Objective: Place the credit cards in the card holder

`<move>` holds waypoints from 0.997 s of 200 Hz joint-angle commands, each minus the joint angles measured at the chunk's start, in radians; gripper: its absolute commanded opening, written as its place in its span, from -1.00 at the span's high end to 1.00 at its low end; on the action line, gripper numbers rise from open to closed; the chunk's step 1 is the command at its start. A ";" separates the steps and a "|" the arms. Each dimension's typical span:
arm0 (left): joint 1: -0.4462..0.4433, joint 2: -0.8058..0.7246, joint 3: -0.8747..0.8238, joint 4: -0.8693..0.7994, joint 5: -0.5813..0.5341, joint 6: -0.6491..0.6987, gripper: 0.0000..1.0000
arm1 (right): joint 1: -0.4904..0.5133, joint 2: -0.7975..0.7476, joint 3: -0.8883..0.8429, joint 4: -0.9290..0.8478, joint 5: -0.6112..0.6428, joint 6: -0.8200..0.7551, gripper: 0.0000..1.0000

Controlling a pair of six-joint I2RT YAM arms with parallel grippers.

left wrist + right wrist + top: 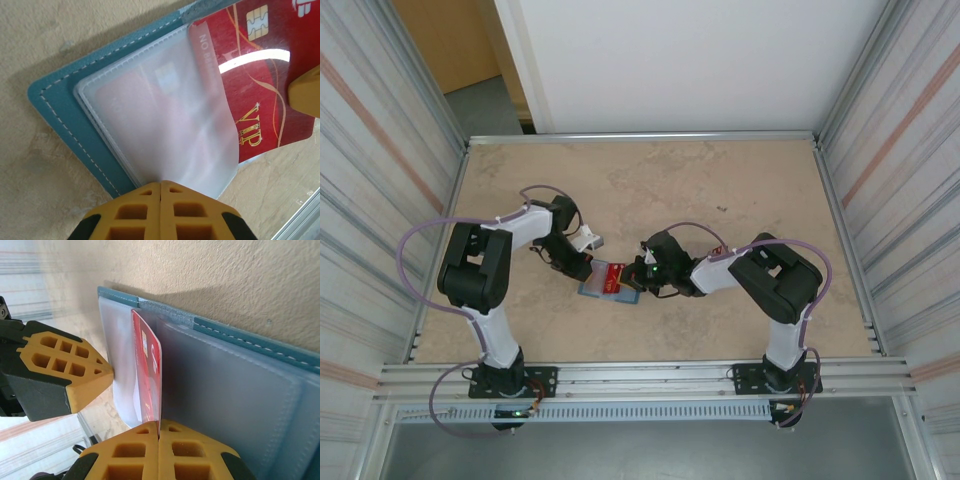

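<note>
r tool [159, 428] clenched on credit card [150, 365], l tool [161, 184] pinching clear sleeve [165, 130] of card holder [57, 102]

Open teal card holder [70, 97] on the bench [40, 40]. A red credit card [260, 85] at 2 o'clock lies partly under its clear sleeve [165, 135]. The left tool [160, 186], at 6 o'clock with fingers closed, meets the sleeve edge. The right tool's fingertip [306, 92] overlaps the card at 3 o'clock.

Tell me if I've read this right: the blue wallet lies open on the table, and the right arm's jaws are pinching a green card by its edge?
Not quite: the card is red, not green. The right wrist view shows it standing on edge over the open blue wallet, pinched in the right arm's shut jaws.
</note>
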 commanded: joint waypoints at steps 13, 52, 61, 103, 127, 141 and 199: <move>0.002 -0.026 -0.019 -0.012 -0.001 0.020 1.00 | 0.014 0.031 0.002 -0.074 0.031 0.020 1.00; 0.003 -0.032 -0.019 -0.011 -0.004 0.020 1.00 | 0.011 0.020 0.046 -0.176 -0.023 -0.023 0.90; 0.002 -0.033 -0.019 -0.011 -0.004 0.018 1.00 | 0.013 0.018 0.053 -0.197 -0.026 -0.027 0.87; 0.002 -0.039 -0.010 -0.013 -0.007 0.011 1.00 | 0.018 0.002 0.077 -0.257 -0.022 -0.039 0.76; 0.002 -0.049 0.001 -0.021 -0.007 0.006 0.97 | 0.018 -0.011 0.078 -0.280 -0.011 -0.077 0.72; 0.002 -0.059 0.012 -0.030 -0.003 0.000 0.95 | 0.019 -0.017 0.084 -0.298 -0.004 -0.084 0.71; 0.070 -0.062 0.044 -0.051 0.027 -0.014 0.86 | 0.025 -0.015 0.125 -0.361 0.016 -0.111 0.70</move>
